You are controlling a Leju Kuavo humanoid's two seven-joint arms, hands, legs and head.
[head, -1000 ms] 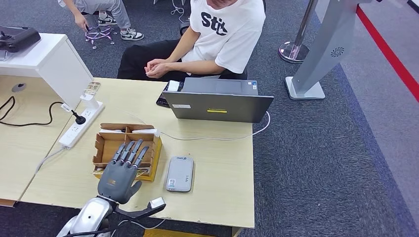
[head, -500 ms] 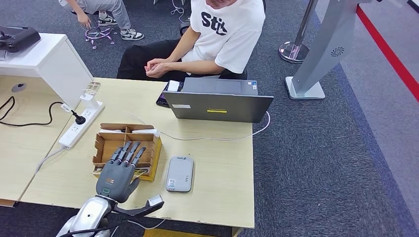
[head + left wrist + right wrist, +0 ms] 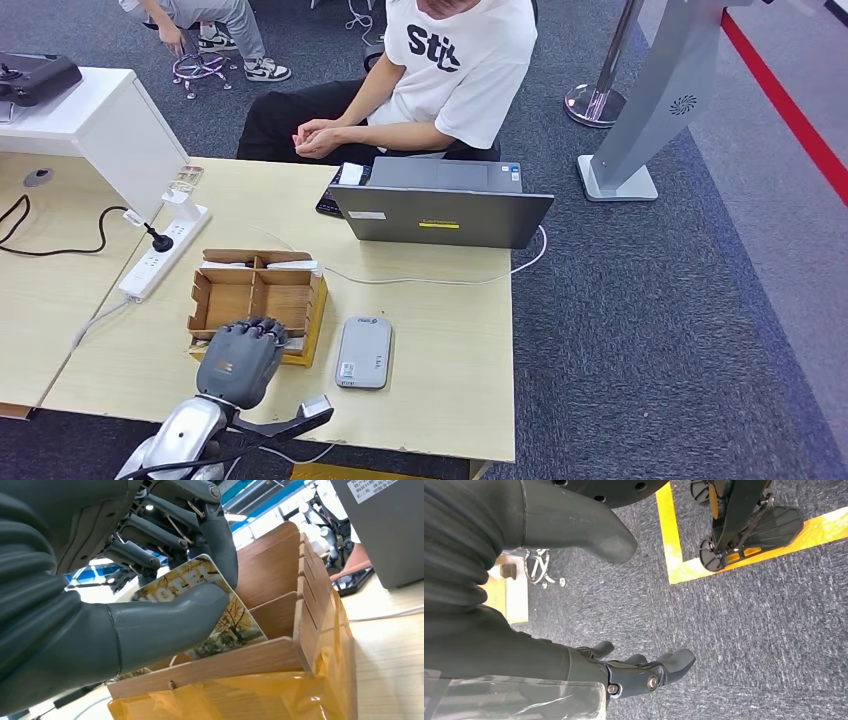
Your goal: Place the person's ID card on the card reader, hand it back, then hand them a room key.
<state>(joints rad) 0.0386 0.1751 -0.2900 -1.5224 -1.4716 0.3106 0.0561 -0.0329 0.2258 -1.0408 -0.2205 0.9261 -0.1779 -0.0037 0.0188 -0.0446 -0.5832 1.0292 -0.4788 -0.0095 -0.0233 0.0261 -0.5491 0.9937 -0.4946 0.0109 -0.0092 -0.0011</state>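
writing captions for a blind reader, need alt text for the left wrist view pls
The robot's left hand pinches a picture-printed room key card between thumb and fingers, just above a compartment of a wooden card box. The box stands on a pale wooden table, its lower part wrapped in yellow film.

The left hand [image 3: 150,580] pinches a hotel-printed room key [image 3: 220,615] between thumb and fingers inside a wooden box [image 3: 280,595] wrapped in yellow tape [image 3: 260,695].

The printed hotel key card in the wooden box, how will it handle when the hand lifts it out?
The printed hotel key card looks thin and flat, so probably stiff and light. Its glossy face could slip between the left hand's thumb and fingers. It stands in the wooden divided box, so it may catch a divider.
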